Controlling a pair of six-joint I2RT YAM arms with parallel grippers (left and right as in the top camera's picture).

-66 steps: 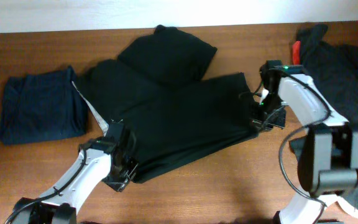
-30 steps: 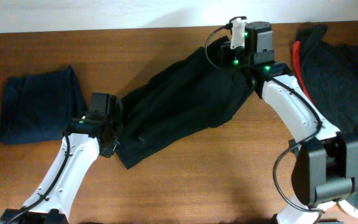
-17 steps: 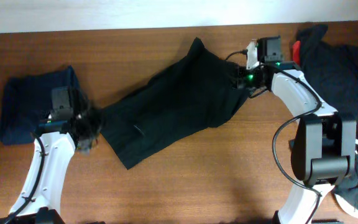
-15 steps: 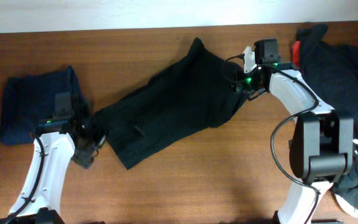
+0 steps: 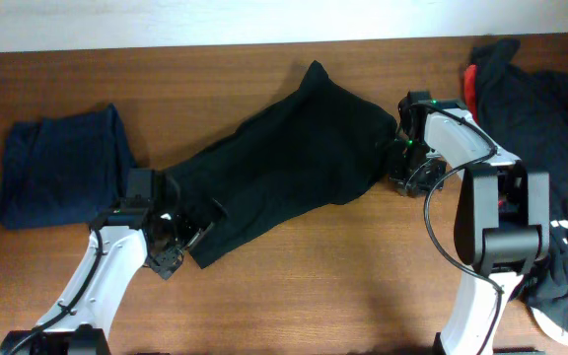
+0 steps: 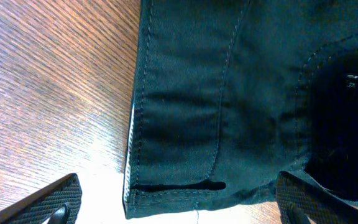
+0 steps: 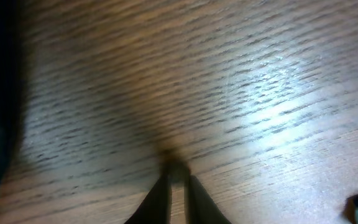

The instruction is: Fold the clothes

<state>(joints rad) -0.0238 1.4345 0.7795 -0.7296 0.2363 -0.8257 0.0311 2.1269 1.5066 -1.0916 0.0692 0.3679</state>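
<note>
The black garment [image 5: 284, 168] lies as a long band slanting across the middle of the surface [image 5: 343, 286]. Its low end points toward the front left corner and its high end reaches close to the back edge.

The left tool [image 6: 178, 202] hangs over the low end with its fingers spread wide and nothing between them. In its wrist view the stitched hem lies squarely in the gap. The right tool [image 7: 174, 180] has its fingers slightly parted and opening, with nothing between them. It sits over bare wood just beside the band's right end, with only a sliver of black cloth at the left margin of its view.

The step in hand looks like the crosswise fold, bringing one end of the band over the other. To do it well, the left tool should probably come straight down and close on every layer at the hem. A pale edge shows along the hem's left side, so the layers seem slightly offset and a shallow bite could lift only the top one. The right tool must open wider before it can grip or pin the far end. Both ends should travel low and together, since limp cloth skews easily.

No container is in view. A folded blue garment [image 5: 57, 177] near the left edge and a heap of dark clothes [image 5: 545, 118] at the right edge, with a red piece [image 5: 471, 79] peeping out, all lie directly on the wood.
</note>
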